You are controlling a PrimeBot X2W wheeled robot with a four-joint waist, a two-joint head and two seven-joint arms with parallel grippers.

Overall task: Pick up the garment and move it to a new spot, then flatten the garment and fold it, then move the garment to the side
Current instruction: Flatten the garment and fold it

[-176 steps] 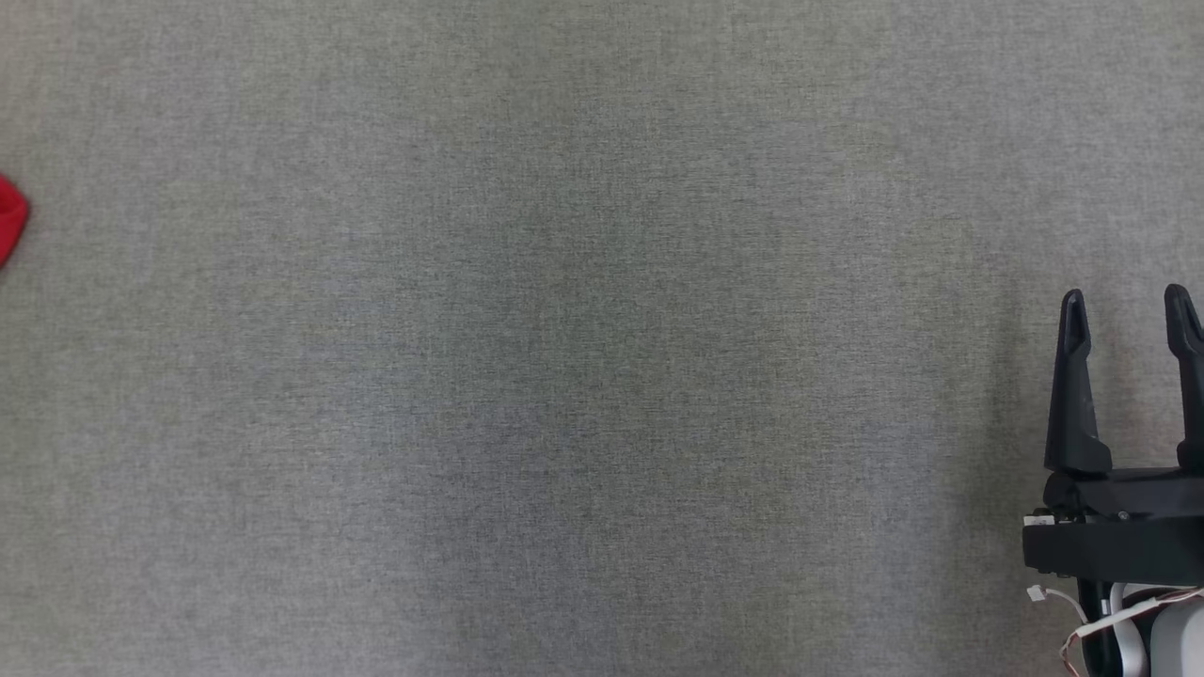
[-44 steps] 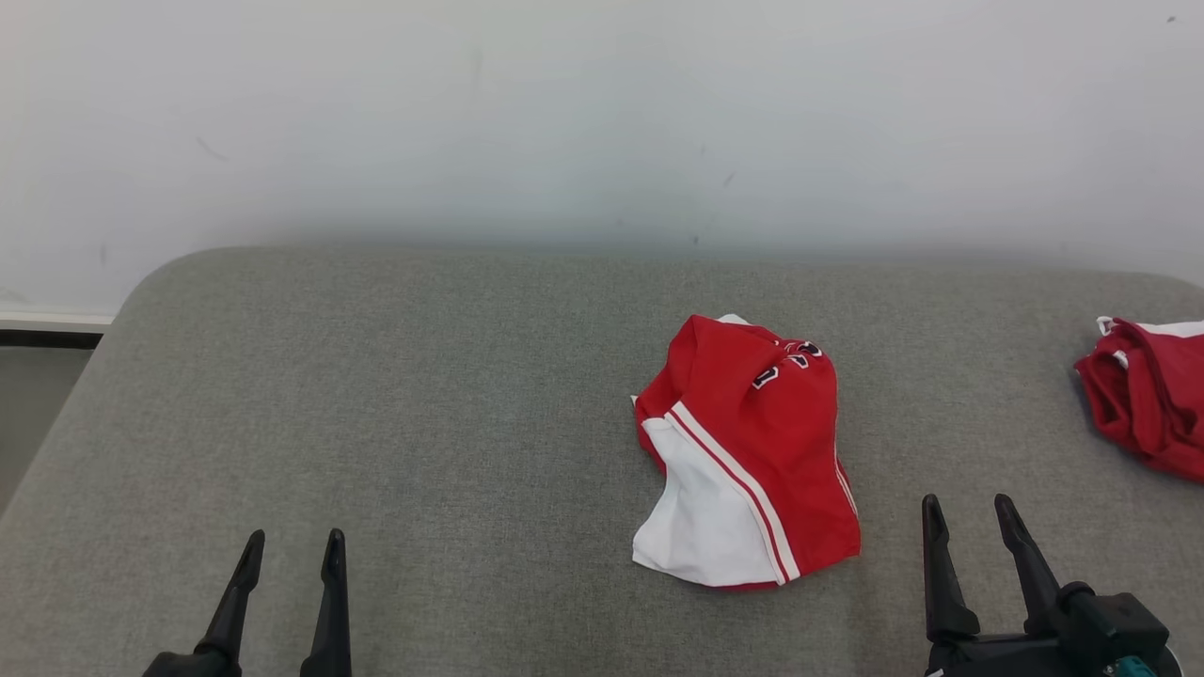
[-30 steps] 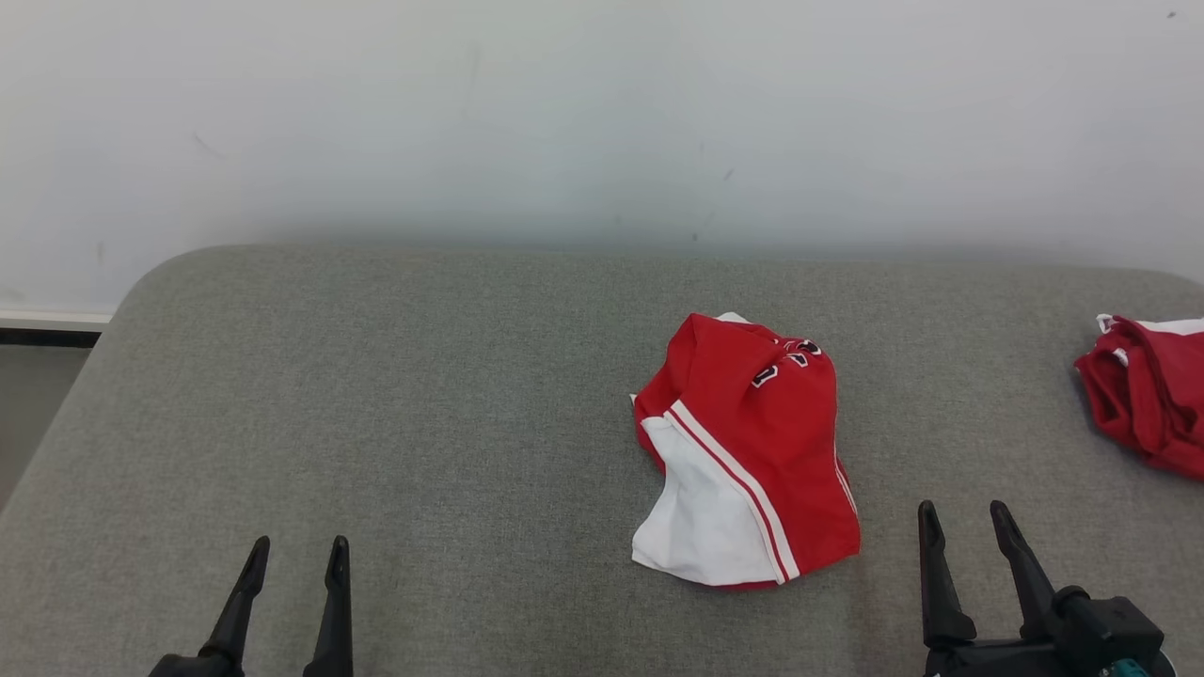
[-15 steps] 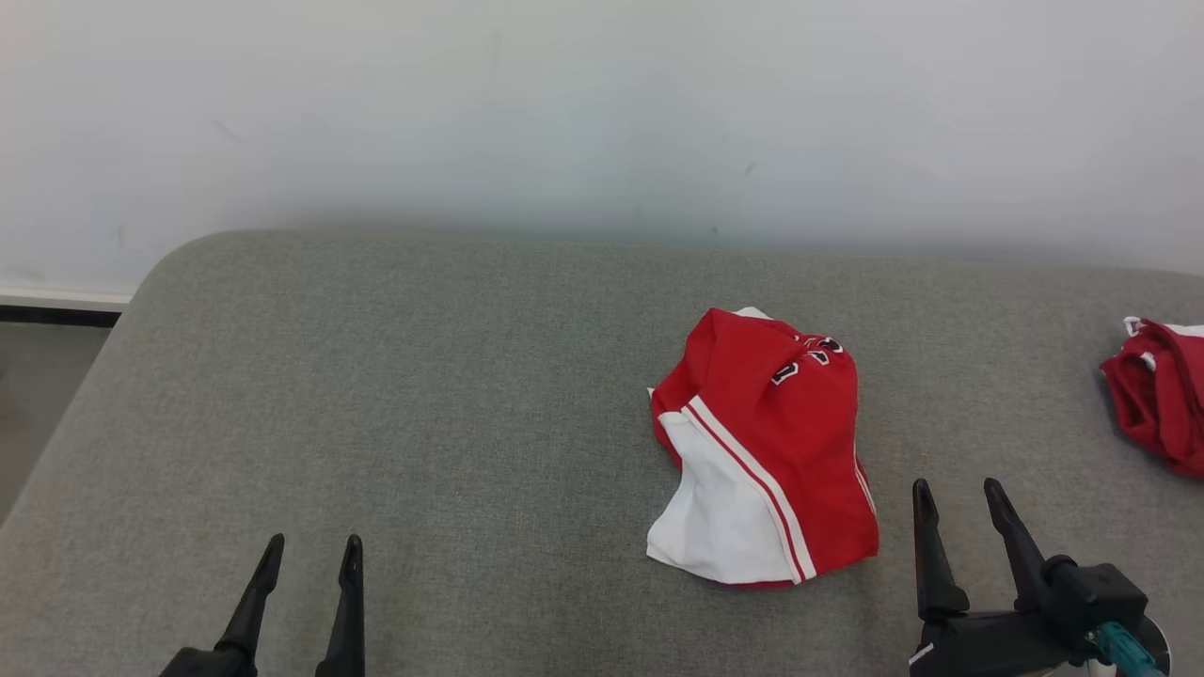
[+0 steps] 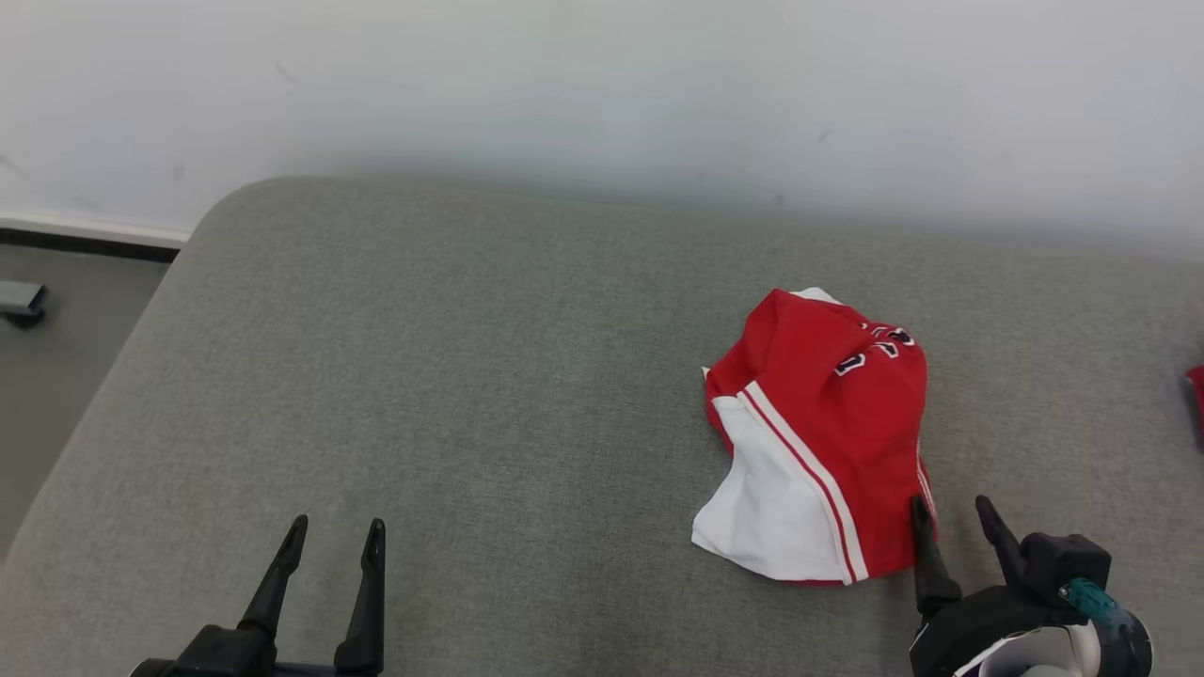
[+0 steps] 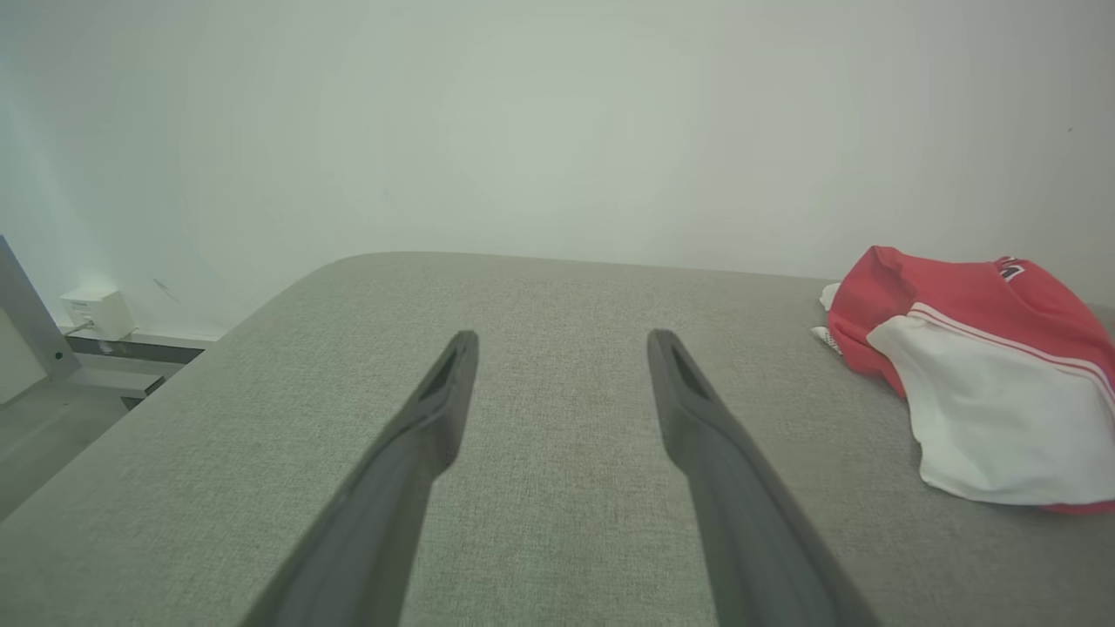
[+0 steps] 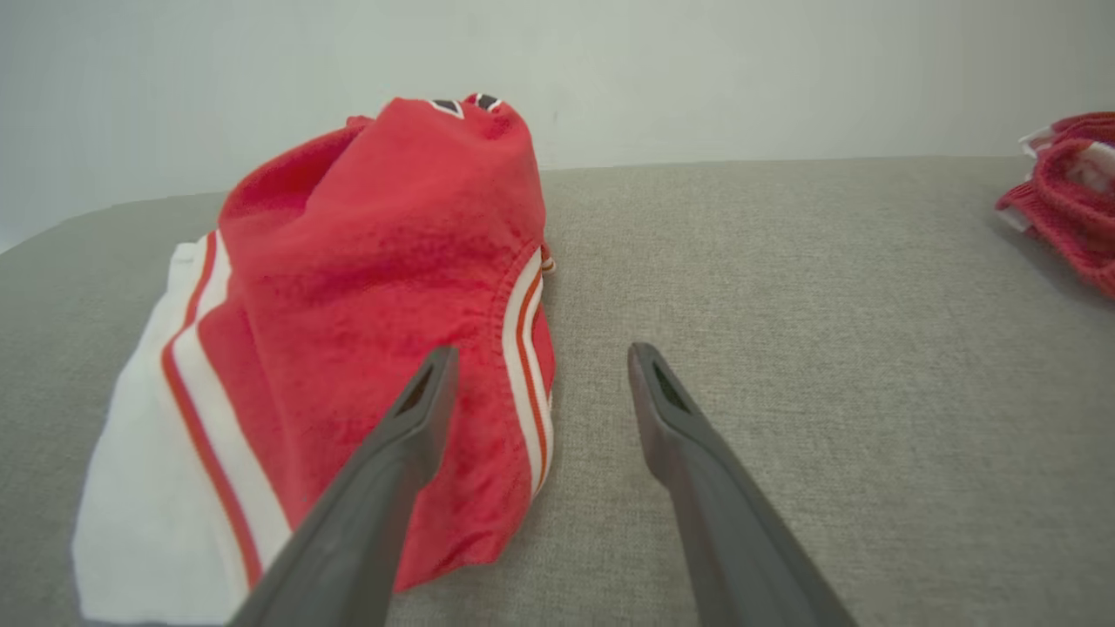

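Garment [image 5: 828,442] lies crumpled right of centre on the grey worktop [image 5: 470,376]; task judged unstarted, every step outstanding. Right gripper [image 5: 950,508], wide open and empty, sits at its near hem. Left gripper [image 5: 338,524] is likewise open and empty, well apart.

My fingers [image 7: 375,505] look matt dark plastic; the garment [image 5: 837,414] is soft fleecy cloth, the cushion [image 5: 470,376] coarse grey weave.

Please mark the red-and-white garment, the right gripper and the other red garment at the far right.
red-and-white garment [image 5: 847,414]: head view, on its red panel.
right gripper [image 5: 950,508]: head view, midway between its fingertips.
other red garment [image 7: 1070,187]: right wrist view, on its red fabric.
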